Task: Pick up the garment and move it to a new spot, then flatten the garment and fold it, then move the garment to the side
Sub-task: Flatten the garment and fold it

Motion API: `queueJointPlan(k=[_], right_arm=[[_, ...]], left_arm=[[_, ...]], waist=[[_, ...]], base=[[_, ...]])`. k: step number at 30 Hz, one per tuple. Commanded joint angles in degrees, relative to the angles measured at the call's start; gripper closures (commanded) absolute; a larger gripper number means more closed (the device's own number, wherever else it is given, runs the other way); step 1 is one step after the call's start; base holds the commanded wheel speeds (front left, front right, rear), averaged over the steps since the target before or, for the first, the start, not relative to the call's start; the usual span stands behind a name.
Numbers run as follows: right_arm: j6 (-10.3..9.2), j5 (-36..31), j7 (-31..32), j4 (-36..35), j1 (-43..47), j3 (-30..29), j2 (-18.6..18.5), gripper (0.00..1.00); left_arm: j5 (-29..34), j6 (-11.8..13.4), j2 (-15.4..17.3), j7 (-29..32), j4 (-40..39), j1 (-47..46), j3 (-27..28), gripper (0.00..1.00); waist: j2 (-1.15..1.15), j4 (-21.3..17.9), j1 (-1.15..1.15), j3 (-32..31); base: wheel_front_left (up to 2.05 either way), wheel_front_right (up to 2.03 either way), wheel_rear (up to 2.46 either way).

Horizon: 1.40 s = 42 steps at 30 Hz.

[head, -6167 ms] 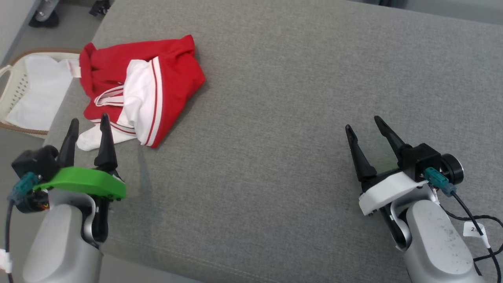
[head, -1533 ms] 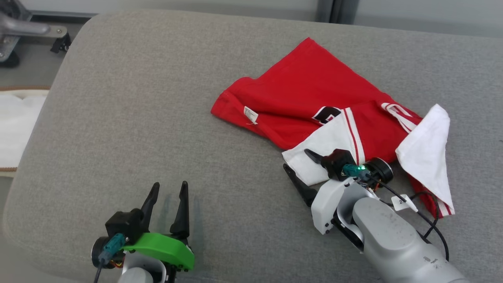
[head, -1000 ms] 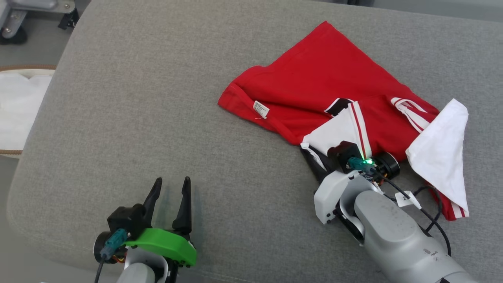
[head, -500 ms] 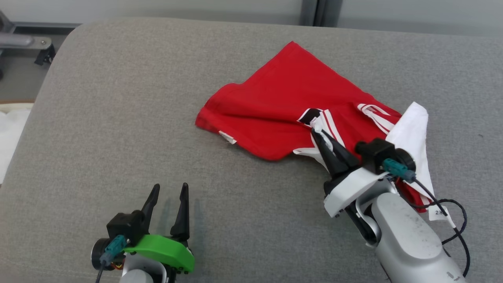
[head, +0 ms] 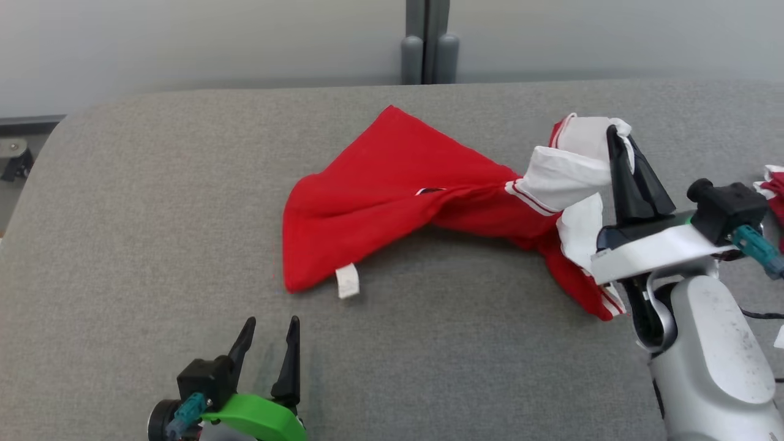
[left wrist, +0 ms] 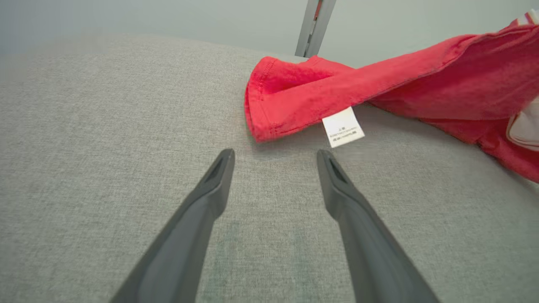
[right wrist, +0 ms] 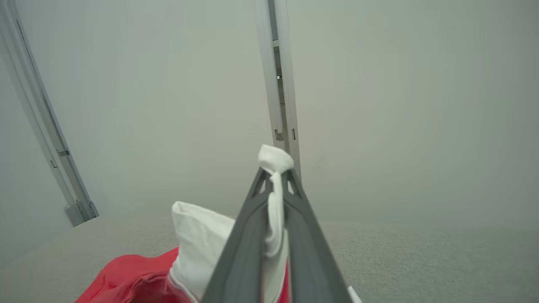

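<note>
Our right end effector (head: 617,144), its two dark fingers pressed together, pinches a white sleeve (head: 560,177) of the garment (head: 392,184) and holds it raised above the fabric-covered table (head: 153,184). The right wrist view shows white cloth bunched between the tips of that end effector (right wrist: 276,172). From the pinch, the red jersey body sags down and across to the middle of the table, twisted and creased, with its far hem and small white tag (head: 347,282) lying on the fabric. Our left end effector (head: 269,324) waits near the front edge with fingers spread and nothing between them, just short of the tag (left wrist: 343,127) and the hem corner. A second red-and-white cloth (head: 775,184) sits apart at the right edge. We judge the work to be between relocating and flattening. The next move calls for the left end effector to take the hem corner so both can draw the jersey taut and lay it flat.
</note>
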Motion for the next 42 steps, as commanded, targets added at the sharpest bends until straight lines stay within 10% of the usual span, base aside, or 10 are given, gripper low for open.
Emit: queueJointPlan(k=[1,8,9,10,19,42], right_arm=[[-0.05,0.0,0.0,-0.4,1.6,-1.0,-0.2,1.00],[-0.05,-0.3,0.0,0.0,8.6,-7.2,-0.3,0.95],[-0.05,-0.5,0.0,0.8,10.0,-8.6,-0.2,0.65],[-0.07,-0.9,0.0,1.5,11.1,-9.9,-0.2,0.00],[-0.03,-8.8,0.0,4.4,16.2,-17.7,-0.2,0.00],[-0.06,-11.1,0.0,7.5,11.3,-9.2,-0.2,0.00]], left_arm=[[0.1,-0.3,0.2,0.0,0.1,0.7,0.0,0.00],[0.4,-0.3,0.1,0.0,0.5,1.7,-0.1,0.00],[0.4,-0.3,0.1,0.0,0.5,1.7,-0.1,0.00],[0.4,-0.3,0.1,0.0,0.6,1.6,-0.2,0.00],[2.1,-0.2,0.1,0.0,0.6,0.5,0.8,0.00],[1.1,0.0,0.1,0.0,10.8,-8.3,-5.0,0.00]], waist=[[0.00,-2.4,0.00,-2.1],[0.00,-5.3,0.00,-3.0],[0.00,-5.6,0.00,-3.0],[0.00,-5.8,0.00,-2.9],[0.00,-6.6,0.00,-1.8],[0.00,-8.5,0.00,7.2]], base=[[0.00,0.00,0.00],[0.00,0.00,0.00],[0.00,0.00,0.00],[0.00,0.00,0.00],[0.00,0.00,0.00],[0.00,0.00,0.00]])
